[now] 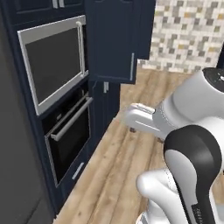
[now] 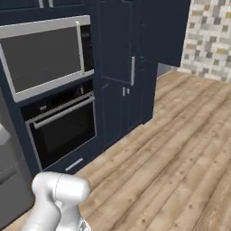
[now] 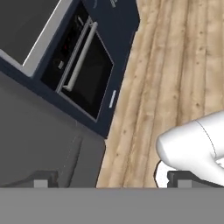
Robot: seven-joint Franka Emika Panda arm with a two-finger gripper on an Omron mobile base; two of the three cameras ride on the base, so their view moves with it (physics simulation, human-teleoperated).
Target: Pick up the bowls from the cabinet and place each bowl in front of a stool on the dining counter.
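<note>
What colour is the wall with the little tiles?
The tiled wall is a mix of beige, grey and white tiles, clearest in the left base view.

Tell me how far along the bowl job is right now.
Barely started. The hand is open and holds nothing, pointed at the wood floor beside the oven. A cabinet door stands open. No bowl is visible, so picking and placing both remain.

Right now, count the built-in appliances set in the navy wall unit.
2: the steel-framed microwave above, and the black oven directly beneath it. Others may sit outside the views.
</note>
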